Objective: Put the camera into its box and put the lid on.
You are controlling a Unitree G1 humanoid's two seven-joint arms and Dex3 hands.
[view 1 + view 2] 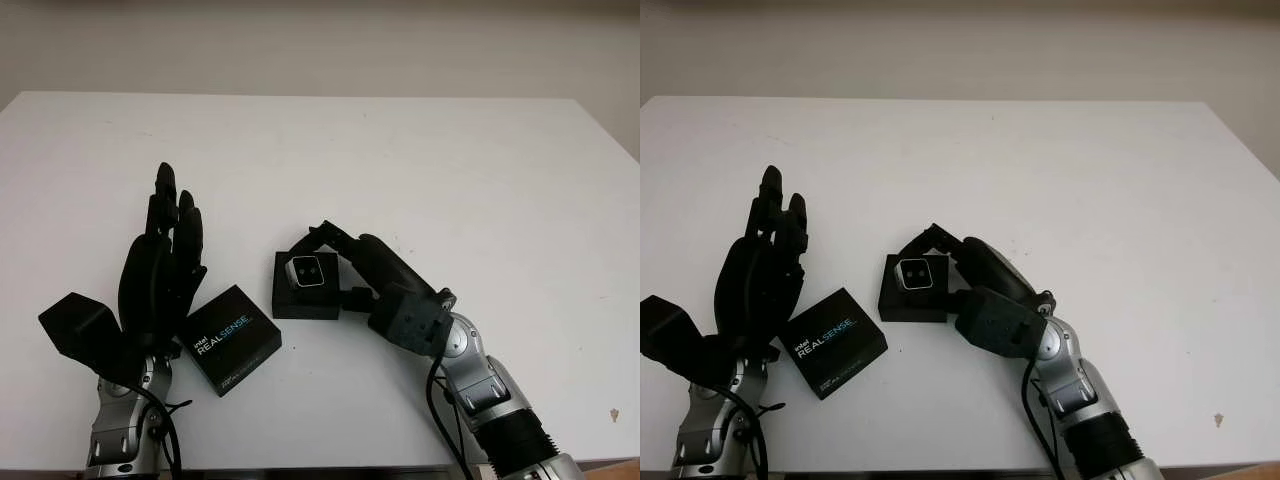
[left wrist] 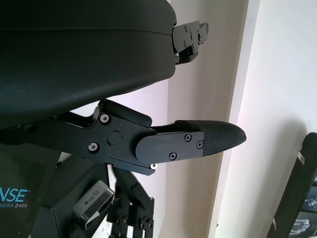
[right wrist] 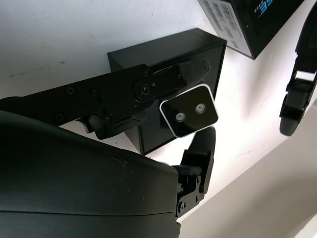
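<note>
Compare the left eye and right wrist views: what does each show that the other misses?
Left eye view: the wide white table, the open left hand raised over its left side, and the REALSENSE print atop the flat black lid beside the square black box. Right wrist view: fingers open on two sides of the small silver camera, and fine print on the lid's side wall. Both: the right hand open around the camera at the box's opening, lid off.
</note>
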